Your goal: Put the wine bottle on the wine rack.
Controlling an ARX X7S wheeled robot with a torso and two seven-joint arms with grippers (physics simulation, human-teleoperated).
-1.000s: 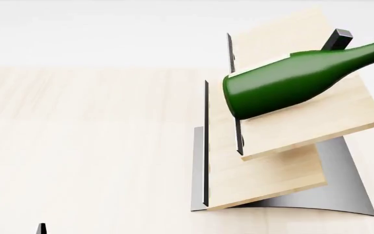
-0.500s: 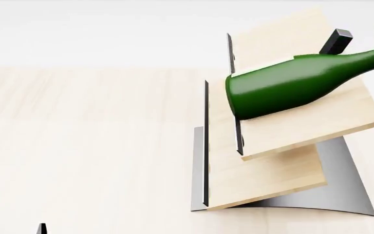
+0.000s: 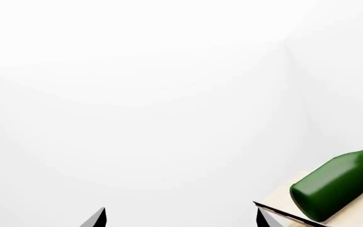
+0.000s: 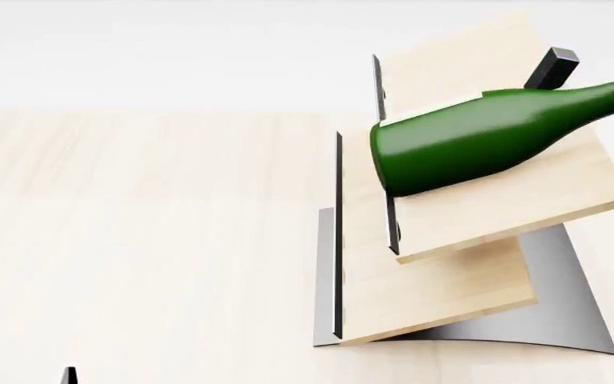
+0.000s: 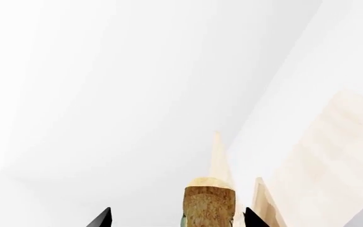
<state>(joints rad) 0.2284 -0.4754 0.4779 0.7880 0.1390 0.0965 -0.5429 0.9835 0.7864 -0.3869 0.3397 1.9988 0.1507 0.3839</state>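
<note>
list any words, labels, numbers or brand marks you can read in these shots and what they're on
No readable text in any view.
Dark green glass wine bottle: no lettering or label visible on the side shown.
Tan cork top: plain, no print.
Light wood slanted wine rack: bare boards, no marks.

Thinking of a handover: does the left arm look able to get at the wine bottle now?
Probably yes. In the left wrist view the wine bottle lies on the wine rack with nothing between it and the open left gripper, though it sits well off to one side.
</note>
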